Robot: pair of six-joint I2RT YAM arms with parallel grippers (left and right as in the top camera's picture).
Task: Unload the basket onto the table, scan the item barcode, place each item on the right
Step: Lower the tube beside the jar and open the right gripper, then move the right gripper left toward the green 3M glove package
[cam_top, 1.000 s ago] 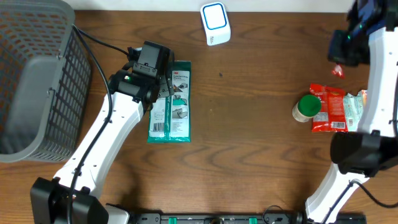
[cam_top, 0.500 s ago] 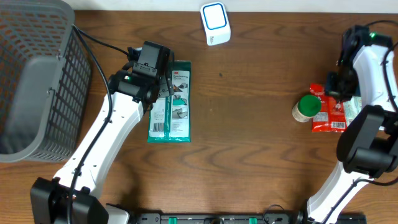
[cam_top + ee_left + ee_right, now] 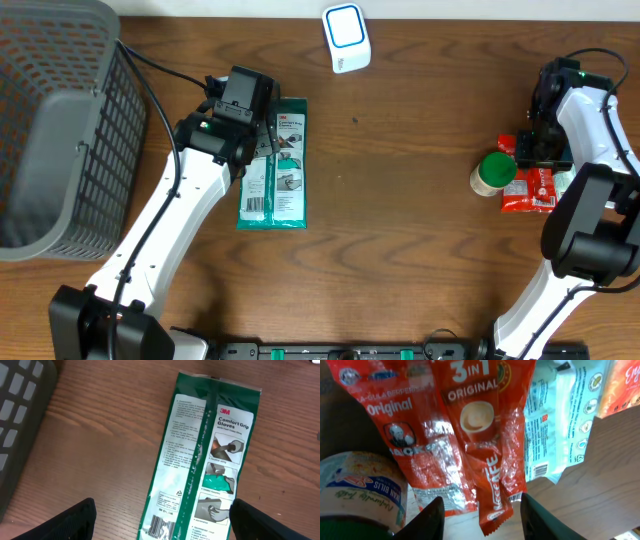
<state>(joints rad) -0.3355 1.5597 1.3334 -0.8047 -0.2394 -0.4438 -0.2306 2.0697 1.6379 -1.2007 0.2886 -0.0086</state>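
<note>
Right, status. Left end effector (image 3: 162, 505) hangs released over the green gloves packet (image 3: 205, 460). Its fingers are wide, one on either side of the packet's lower end, and nothing is clamped. The packet lies flat on the desk (image 3: 400, 230), printed side up, between the grey basket (image 3: 60, 60) and mid desk. Its barcode (image 3: 160, 529) faces up near the lower corner and is partly cut off by the frame edge in the left wrist view. The white-and-blue scanner (image 3: 346, 37) sits at the far edge of the desk, well apart from the packet.

Right end effector (image 3: 481, 500) is low over the pile at the other side of the desk, fingers apart. A slim red stick sachet (image 3: 492, 485) lies in the gap between them. There seems to be clearance on both sides, but the view is too tight to rule out contact. The stick rests on the big red "Original" bag (image 3: 415, 420). The green-lidded jar (image 3: 493, 172) is just beside that bag on the mid-desk side. A white-and-green packet (image 3: 555, 420) lies on its outer side.
</note>
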